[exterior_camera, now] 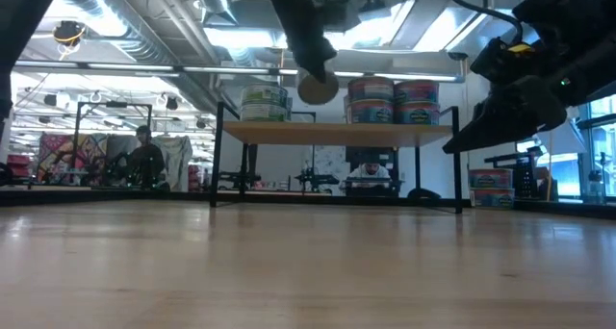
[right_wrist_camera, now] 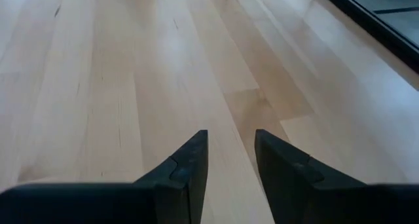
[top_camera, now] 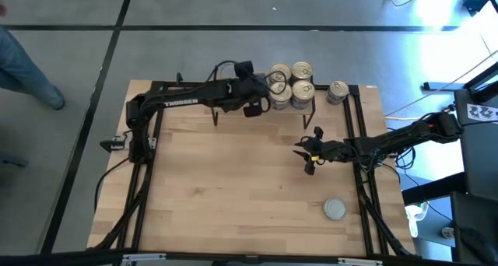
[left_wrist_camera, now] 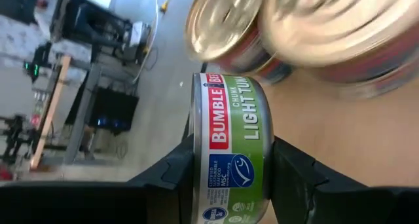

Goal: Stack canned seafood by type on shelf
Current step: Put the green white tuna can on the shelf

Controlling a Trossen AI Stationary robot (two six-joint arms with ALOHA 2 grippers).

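Note:
My left gripper [top_camera: 264, 95] reaches over the light-wood shelf [exterior_camera: 337, 130] at the table's far edge and is shut on a green-labelled tuna can [left_wrist_camera: 232, 152]. Gold-lidded cans with red and blue labels [left_wrist_camera: 226, 21] stand stacked on the shelf's right half [top_camera: 301, 70]. In the low view a green-labelled stack [exterior_camera: 265, 103] stands on the shelf's left part. Another stack of two cans stands on the table right of the shelf. A silver-lidded can [top_camera: 334, 209] sits near the table's right front. My right gripper [top_camera: 305, 159] hovers open over bare wood, touching nothing. My left gripper holds the green tuna can pinched between its two fingers [left_wrist_camera: 173, 175], one finger on each flat end [left_wrist_camera: 196, 165]. The label faces the wrist camera. The can is lifted clear above the shelf board, turned on its edge, close beside the red and blue stacks.
The shelf stands on thin black legs [exterior_camera: 218, 165], with open space under the board. Black frame rails [top_camera: 362, 134] run along the table's sides. Bare wood lies across the table's middle and left [top_camera: 226, 180]. People and equipment show in the room beyond.

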